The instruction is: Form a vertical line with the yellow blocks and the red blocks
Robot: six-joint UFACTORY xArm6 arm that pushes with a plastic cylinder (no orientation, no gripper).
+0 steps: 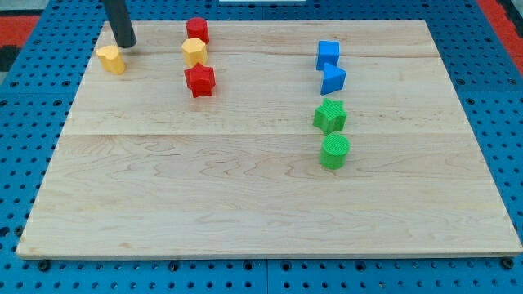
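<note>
My tip (125, 44) rests on the board at the view's top left, just above and right of a yellow block (111, 59), close to it or touching. To the right, three blocks stand in a short vertical column: a red cylinder-like block (197, 30) at the top, a yellow hexagon-like block (194, 51) below it, and a red star-shaped block (200, 80) lowest. The lone yellow block lies well left of that column.
On the view's right a second column holds a blue cube (328, 54), a blue triangle-like block (333, 78), a green star-shaped block (330, 116) and a green cylinder (334, 151). The wooden board (245, 204) sits on a blue pegboard.
</note>
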